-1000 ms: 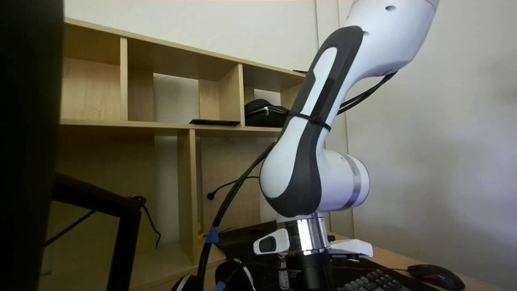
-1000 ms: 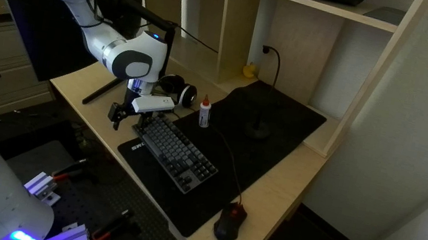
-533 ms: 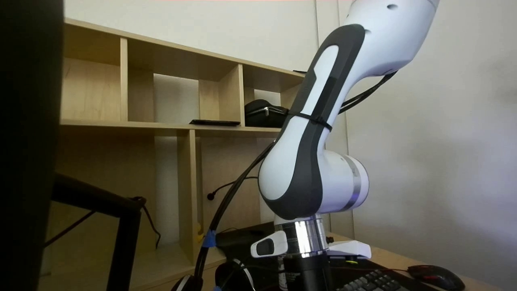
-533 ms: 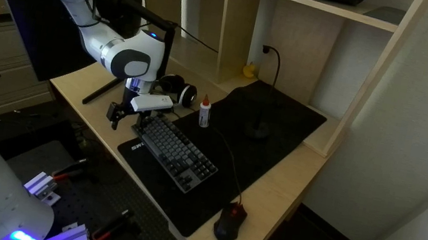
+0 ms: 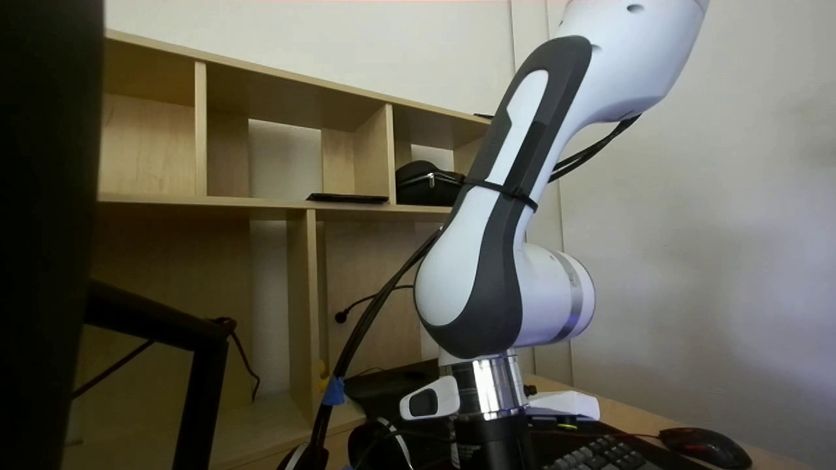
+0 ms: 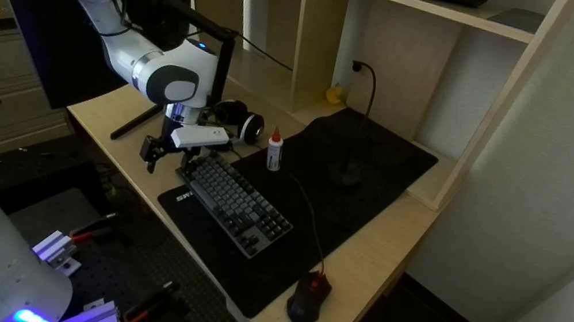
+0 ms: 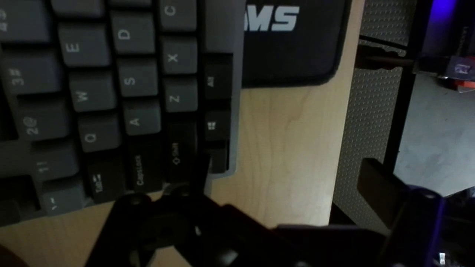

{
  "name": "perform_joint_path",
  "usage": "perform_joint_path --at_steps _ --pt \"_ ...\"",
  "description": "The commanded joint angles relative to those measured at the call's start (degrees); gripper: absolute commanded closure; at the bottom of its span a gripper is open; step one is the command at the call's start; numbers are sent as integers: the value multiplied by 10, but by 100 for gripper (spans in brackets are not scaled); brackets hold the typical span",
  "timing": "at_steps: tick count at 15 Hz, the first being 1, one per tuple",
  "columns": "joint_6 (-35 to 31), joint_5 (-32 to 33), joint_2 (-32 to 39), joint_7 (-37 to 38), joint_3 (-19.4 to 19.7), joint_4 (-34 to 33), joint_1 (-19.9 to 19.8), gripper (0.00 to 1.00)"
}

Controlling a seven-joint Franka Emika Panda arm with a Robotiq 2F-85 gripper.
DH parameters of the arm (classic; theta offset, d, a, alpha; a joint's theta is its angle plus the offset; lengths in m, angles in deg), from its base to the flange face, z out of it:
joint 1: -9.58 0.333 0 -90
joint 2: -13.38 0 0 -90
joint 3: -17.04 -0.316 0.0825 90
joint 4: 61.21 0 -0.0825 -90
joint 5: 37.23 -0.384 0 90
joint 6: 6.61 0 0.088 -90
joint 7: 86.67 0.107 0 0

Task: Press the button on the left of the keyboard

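At the left end of the keyboard [image 6: 233, 201], is holding the pincer [image 7: 287, 170] widely spread, with one fingertip [image 7: 200, 177] near the Shift key [image 7: 179, 154].

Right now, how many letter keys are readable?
9 on the keyboard (wrist view): Q, W, E left; A, S, D middle; Z, X, C right; others cut off.

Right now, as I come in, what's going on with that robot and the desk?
A robot arm has its gripper at the left end of the black keyboard, presumably to press a key there. The jaws stand open with nothing held between them; in the wrist view one finger shows near the left Shift key. I can't tell whether it touches a key. A white bottle with a red tip stands upright on the dark mat, and a mouse lies nearby.
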Motion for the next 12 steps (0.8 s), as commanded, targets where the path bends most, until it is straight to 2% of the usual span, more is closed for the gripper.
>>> perform_joint_path --at_steps 1,3,7,8,10,12 --pt "10 0 -37 1 -13 33 -11 0" --pt "67 1 -100 6 -14 60 -10 0" --pt "204 -13 -229 -46 -2 106 8 0" --pt "165 -3 -151 -19 8 65 15 0" --pt "202 -2 -206 -26 14 85 23 0" --pt "205 -1 -227 -26 16 97 27 0"
